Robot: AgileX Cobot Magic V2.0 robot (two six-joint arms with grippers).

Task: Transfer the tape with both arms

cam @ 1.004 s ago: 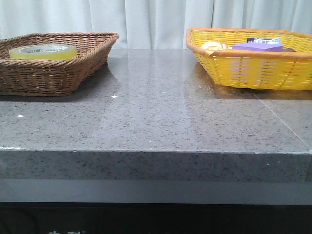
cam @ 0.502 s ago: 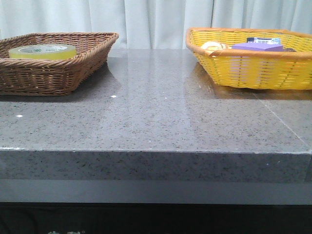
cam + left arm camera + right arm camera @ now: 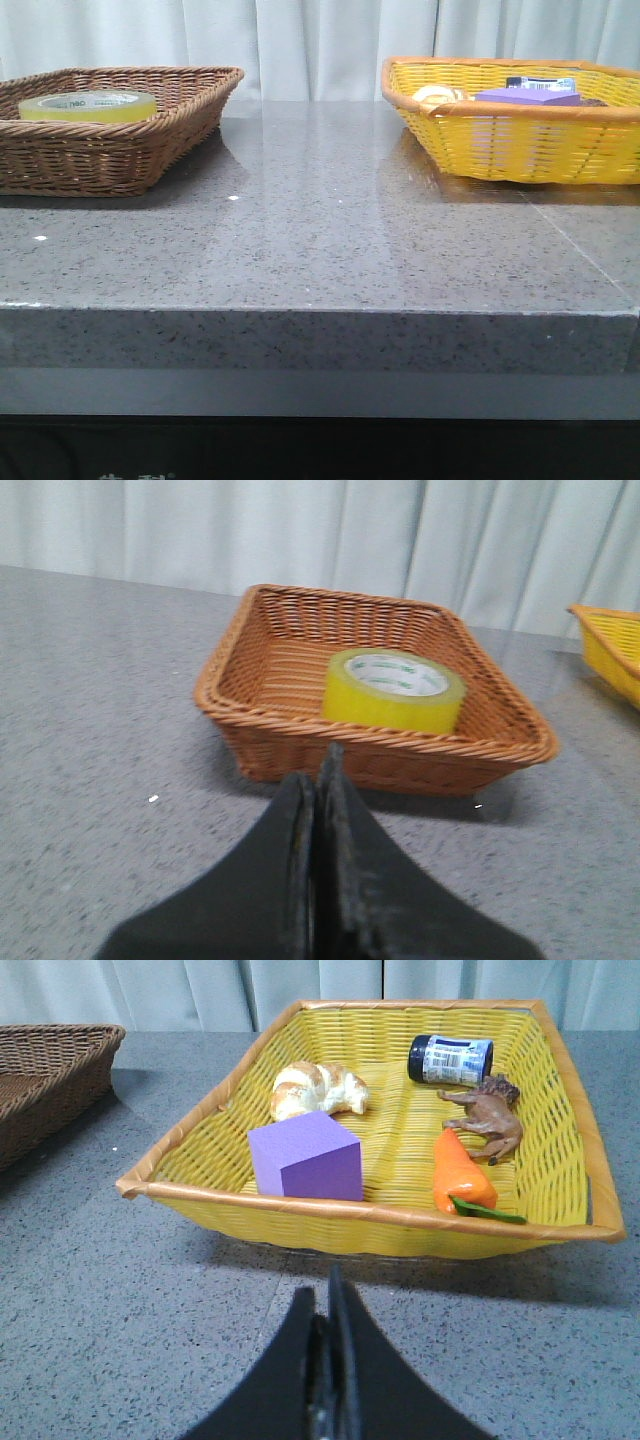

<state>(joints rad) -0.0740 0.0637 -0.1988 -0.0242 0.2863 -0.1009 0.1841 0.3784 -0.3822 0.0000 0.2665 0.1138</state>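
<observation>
While flat in woven basket (image 3: 300, 670), tape (image 3: 393, 689) glossy.

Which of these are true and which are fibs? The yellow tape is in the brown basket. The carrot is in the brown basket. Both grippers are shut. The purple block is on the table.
1. The tape sits in the brown basket. True.
2. The carrot is in the brown basket. False: it lies in the yellow basket.
3. The left gripper and the right gripper are shut. True.
4. The purple block is on the table. False: it is in the yellow basket.
</observation>
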